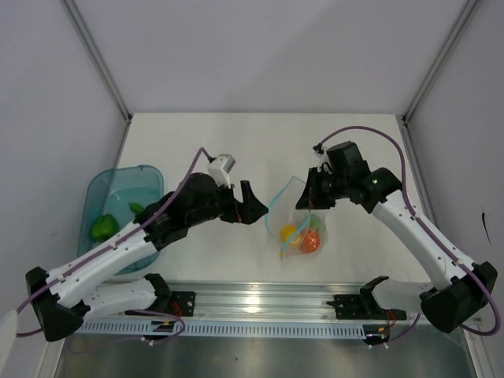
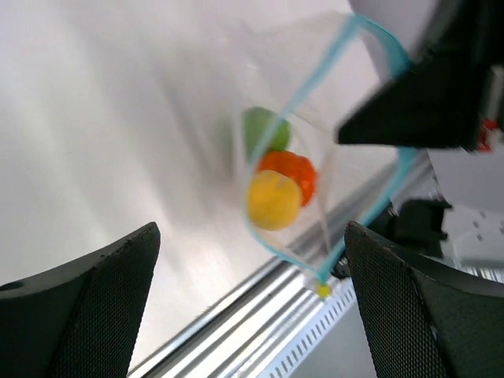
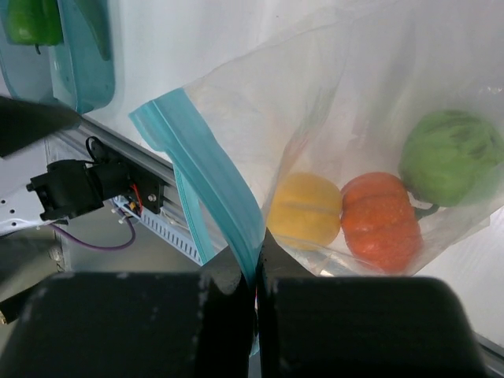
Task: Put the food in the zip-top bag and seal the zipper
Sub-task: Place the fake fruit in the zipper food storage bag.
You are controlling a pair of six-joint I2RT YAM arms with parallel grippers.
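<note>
The left wrist view blurs the bag (image 2: 323,142). In the tray (image 1: 118,185) by the counter's left edge, a tiny green sliver is perhaps the chili (image 1: 135,208).

Bright, even white light fills the top view. The arms cast only faint, soft shadows on the table (image 1: 260,142), and the near rail (image 1: 252,309) shows a small glare spot. The left wrist view is blurred throughout. The right wrist view is sharp on the bag (image 3: 331,102), with its black foreground out of focus.

left arm stretched inward, left tool (image 1: 250,203) spread wide; right arm bent, right tool (image 1: 312,201) pinched tight
</note>
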